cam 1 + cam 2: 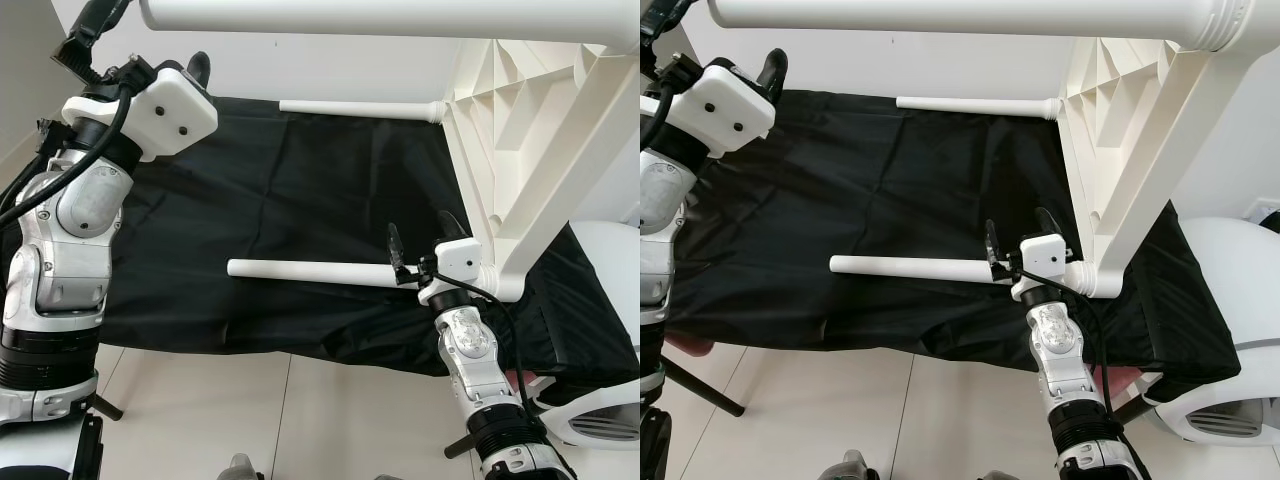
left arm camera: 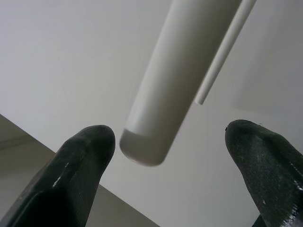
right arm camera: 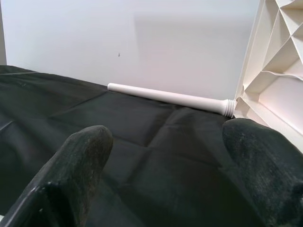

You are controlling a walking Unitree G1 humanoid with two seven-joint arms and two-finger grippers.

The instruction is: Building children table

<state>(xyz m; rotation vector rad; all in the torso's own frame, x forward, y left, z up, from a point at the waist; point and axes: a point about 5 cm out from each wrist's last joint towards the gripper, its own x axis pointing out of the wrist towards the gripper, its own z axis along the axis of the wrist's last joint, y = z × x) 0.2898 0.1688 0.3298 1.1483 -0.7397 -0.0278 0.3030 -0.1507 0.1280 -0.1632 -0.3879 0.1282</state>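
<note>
Head view: right gripper (image 1: 420, 245) spread beside leg (image 1: 310, 270)

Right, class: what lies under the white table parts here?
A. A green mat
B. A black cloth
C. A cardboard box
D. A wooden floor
B: the black cloth is spread beneath the lower table leg and the tabletop tipped on its side.

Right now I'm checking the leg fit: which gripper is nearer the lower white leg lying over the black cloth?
Right. The right gripper sits at the lower white leg; the left gripper is raised far up-left.
</note>
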